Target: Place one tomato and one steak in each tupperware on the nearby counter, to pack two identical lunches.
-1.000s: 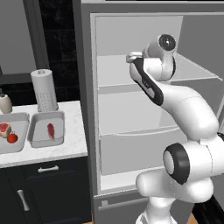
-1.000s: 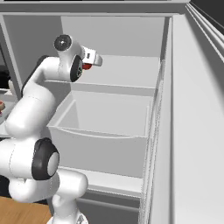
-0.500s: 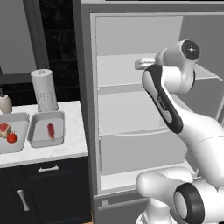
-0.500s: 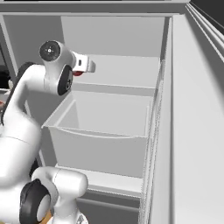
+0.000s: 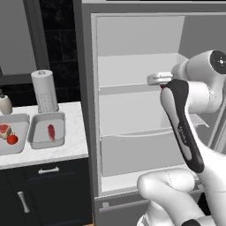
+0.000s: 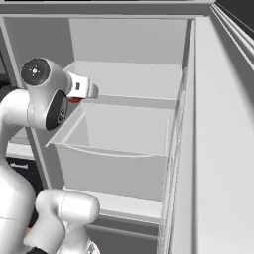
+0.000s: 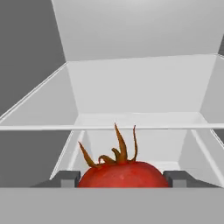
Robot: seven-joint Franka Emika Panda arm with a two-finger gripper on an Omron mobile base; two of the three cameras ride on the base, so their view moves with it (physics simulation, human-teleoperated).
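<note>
Swinging right since a second ago, my gripper (image 7: 121,178) now sits inside the fridge (image 5: 132,39), clamped on a tomato (image 7: 122,174). Both tupperwares (image 5: 46,132) wait on the counter (image 5: 53,152), each holding steak.

There were two tomatoes: one (image 7: 123,174) sat between the fingers of the tool, the other tomato (image 5: 12,139) lay in the left container. Two steaks were counted, one steak (image 5: 4,130) beside that tomato and one steak (image 5: 51,131) alone in the right container. Two grey containers stood on the table (image 5: 66,148): the left container (image 5: 20,143) and the right container (image 5: 39,142). One paper towel roll (image 5: 44,90) stood behind them, and one small pale object (image 5: 5,104), possibly a jar, was cut by the frame edge.
</note>
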